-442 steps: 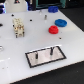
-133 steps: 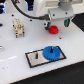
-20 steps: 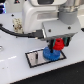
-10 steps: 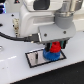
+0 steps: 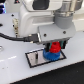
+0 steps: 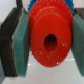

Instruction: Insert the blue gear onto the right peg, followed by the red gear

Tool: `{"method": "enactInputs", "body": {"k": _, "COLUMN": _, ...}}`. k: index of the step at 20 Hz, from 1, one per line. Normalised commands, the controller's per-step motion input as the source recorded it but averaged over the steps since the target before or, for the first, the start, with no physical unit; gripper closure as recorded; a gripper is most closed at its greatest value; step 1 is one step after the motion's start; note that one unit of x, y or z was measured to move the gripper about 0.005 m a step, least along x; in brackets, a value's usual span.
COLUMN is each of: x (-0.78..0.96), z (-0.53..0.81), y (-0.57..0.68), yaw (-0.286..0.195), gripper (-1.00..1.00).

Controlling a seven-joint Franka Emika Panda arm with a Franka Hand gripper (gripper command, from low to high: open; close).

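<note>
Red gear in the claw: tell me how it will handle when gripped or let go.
The red gear looks like rigid plastic, so it probably won't flex between the pads. Its toothed rim likely resists slipping. Being round, it might roll if dropped on edge, though the blue gear below offers a flat seat.

The red gear [image 6: 49, 40] and blue gear [image 5: 50, 54] look like smooth matt plastic; the desk [image 5: 15, 70] is glossy white.

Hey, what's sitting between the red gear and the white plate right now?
The blue gear, in the exterior view: it lies on the plate under the red gear, which the gripper holds. The wrist view shows blue teeth behind the red disc.
</note>
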Motion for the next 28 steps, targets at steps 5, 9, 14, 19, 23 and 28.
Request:
{"method": "enactInputs", "body": {"k": 5, "x": 0.01, "z": 0.09, "y": -0.10, "yaw": 0.000, "gripper": 1.00}}
{"method": "enactInputs", "body": {"k": 9, "x": 0.06, "z": 0.04, "y": -0.09, "yaw": 0.000, "gripper": 1.00}}
{"method": "enactInputs", "body": {"k": 14, "x": 0.11, "z": -0.11, "y": -0.06, "yaw": 0.000, "gripper": 1.00}}
{"method": "enactInputs", "body": {"k": 19, "x": 0.17, "z": -0.11, "y": -0.05, "yaw": 0.000, "gripper": 1.00}}
{"method": "enactInputs", "body": {"k": 23, "x": 0.16, "z": -0.23, "y": -0.15, "yaw": 0.000, "gripper": 1.00}}
{"method": "enactInputs", "body": {"k": 28, "x": 0.18, "z": 0.06, "y": -0.06, "yaw": 0.000, "gripper": 1.00}}
